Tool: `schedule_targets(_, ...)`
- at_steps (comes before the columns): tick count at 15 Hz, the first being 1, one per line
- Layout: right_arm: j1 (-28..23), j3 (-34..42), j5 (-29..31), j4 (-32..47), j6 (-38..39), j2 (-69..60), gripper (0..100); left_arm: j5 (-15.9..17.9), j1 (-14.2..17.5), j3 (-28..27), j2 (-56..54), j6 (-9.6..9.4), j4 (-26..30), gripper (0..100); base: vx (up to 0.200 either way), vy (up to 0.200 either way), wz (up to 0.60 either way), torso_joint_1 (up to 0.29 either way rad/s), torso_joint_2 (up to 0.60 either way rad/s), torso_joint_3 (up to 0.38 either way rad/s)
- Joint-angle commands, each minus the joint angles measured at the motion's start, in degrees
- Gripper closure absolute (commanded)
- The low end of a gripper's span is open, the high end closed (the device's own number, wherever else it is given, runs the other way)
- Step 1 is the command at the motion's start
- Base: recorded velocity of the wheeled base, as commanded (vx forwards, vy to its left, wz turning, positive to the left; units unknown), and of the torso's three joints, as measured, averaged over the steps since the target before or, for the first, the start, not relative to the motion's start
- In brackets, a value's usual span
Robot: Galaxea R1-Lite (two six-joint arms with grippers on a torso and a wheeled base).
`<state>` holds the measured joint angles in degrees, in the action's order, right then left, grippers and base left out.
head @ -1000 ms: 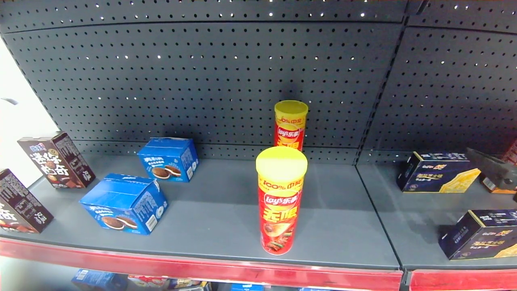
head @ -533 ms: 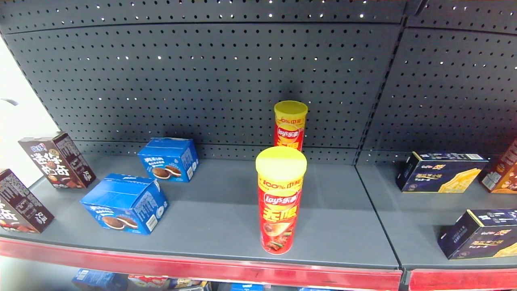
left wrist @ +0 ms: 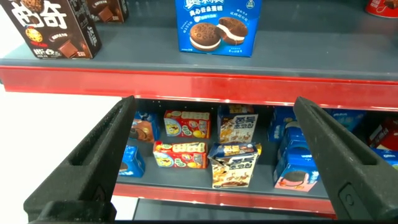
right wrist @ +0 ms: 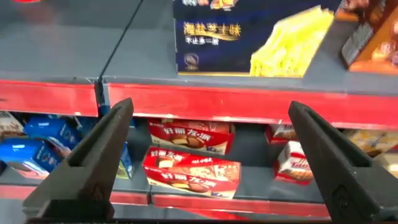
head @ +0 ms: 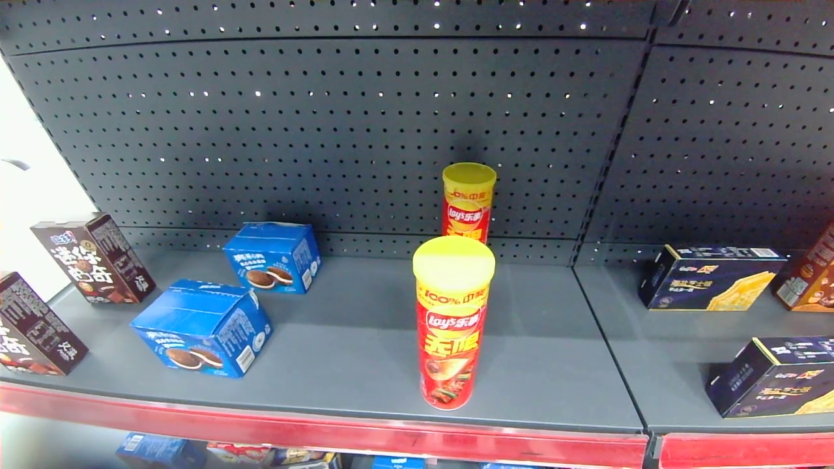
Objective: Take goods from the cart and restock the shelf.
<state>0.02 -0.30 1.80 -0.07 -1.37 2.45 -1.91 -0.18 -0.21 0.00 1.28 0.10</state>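
Two red chip cans with yellow lids stand upright mid-shelf, one near the front (head: 452, 322) and one at the pegboard (head: 468, 200). Left of them lie two blue cookie boxes (head: 202, 329) (head: 273, 256) and two brown boxes (head: 94, 257). Right of the divider are two dark blue boxes (head: 710, 277) (head: 772, 376) and an orange-brown box (head: 808, 277). My left gripper (left wrist: 214, 107) is open and holds nothing, facing the red shelf edge (left wrist: 199, 78) below a blue cookie box (left wrist: 217, 28). My right gripper (right wrist: 211, 106) is open and holds nothing, below a dark blue box (right wrist: 249, 37).
The grey shelf (head: 365, 339) has free room between the cookie boxes and the cans, and right of the cans up to the divider. A lower shelf carries several snack boxes (left wrist: 186, 143) (right wrist: 193, 171). Black pegboard (head: 326, 130) backs the shelf.
A dark gripper that stood over the boxes at the shelf's far right has pulled out of the head view, uncovering the orange-brown box. The goods have not moved.
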Motion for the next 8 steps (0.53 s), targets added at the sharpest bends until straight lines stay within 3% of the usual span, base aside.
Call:
schedule_targets(1, 0.0, 0.3, 0.0, -0.1, 0.0, -2.4, 0, 0.0, 0.0, 0.0, 0.0, 0.04, 0.0, 0, 0.000, 0.000, 0.00, 0.000, 0.00, 0.000)
schedule_targets(8, 0.0, 0.3, 0.1, -0.1, 1.3, -2.5, 0, 0.0, 0.0, 0.0, 0.0, 0.04, 0.0, 0, 0.000, 0.000, 0.00, 0.000, 0.00, 0.000)
